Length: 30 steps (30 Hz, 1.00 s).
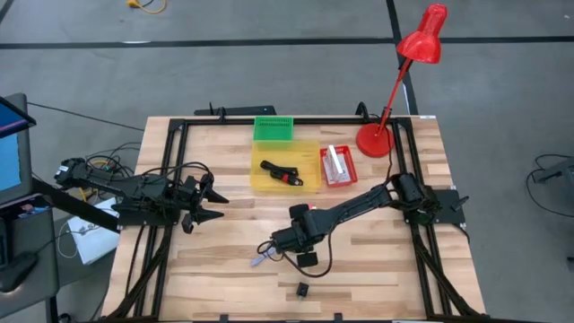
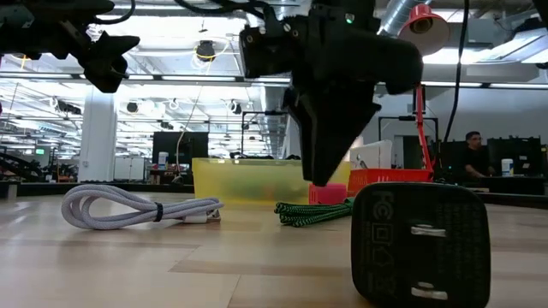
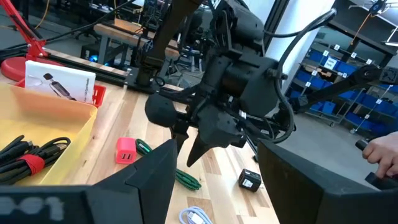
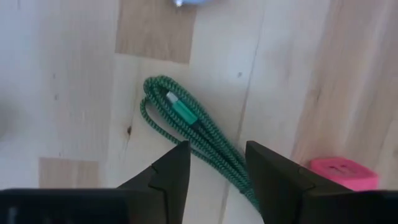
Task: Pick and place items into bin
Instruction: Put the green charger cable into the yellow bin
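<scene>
Right gripper [image 4: 214,165] above green braided cable [image 4: 186,127], jaws apart; left gripper [image 1: 208,207] aside, jaws seemingly open.

green braided cable [image 4: 199,134]: coiled, flat, mid-table toward front edge | pink charger [image 4: 344,173]: just beside it | white cable [image 2: 128,208]: looped, tied, left of green | black plug adapter [image 1: 302,289]: near front edge | black cable [image 1: 280,172]: red-tied, in yellow bin [image 1: 308,154]
</scene>
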Tool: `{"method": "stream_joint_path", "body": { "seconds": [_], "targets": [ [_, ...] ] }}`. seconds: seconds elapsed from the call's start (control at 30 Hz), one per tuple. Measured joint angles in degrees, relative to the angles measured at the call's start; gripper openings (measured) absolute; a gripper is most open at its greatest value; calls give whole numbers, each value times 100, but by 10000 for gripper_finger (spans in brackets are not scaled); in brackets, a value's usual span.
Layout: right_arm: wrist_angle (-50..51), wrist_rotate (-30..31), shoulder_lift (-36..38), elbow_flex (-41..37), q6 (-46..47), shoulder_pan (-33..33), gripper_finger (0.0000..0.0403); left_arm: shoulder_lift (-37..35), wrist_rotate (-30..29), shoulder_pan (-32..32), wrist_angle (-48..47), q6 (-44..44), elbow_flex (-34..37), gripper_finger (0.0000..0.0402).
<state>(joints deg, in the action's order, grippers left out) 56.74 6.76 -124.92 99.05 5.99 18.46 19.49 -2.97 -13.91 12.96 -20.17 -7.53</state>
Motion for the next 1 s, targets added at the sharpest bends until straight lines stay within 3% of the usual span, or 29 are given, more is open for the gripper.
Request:
{"method": "stream_joint_path", "body": {
  "seconds": [0.63, 0.77, 0.9, 1.0],
  "targets": [
    [-1024, -214, 55, -984, -39, -22, 139, 2, 1, 0, 1, -1, 0, 215],
    [-1206, -222, 49, -1032, 105, -34, 104, 2, 1, 2, 1, -1, 0, 215],
    [-1421, -443, 38, -1036, 156, -62, 25, 0, -1, 0, 1, -1, 0, 215],
    [-1505, -534, 32, -1036, 179, -67, 17, 1, 0, 0, 1, 1, 0, 215]
  ]
}}
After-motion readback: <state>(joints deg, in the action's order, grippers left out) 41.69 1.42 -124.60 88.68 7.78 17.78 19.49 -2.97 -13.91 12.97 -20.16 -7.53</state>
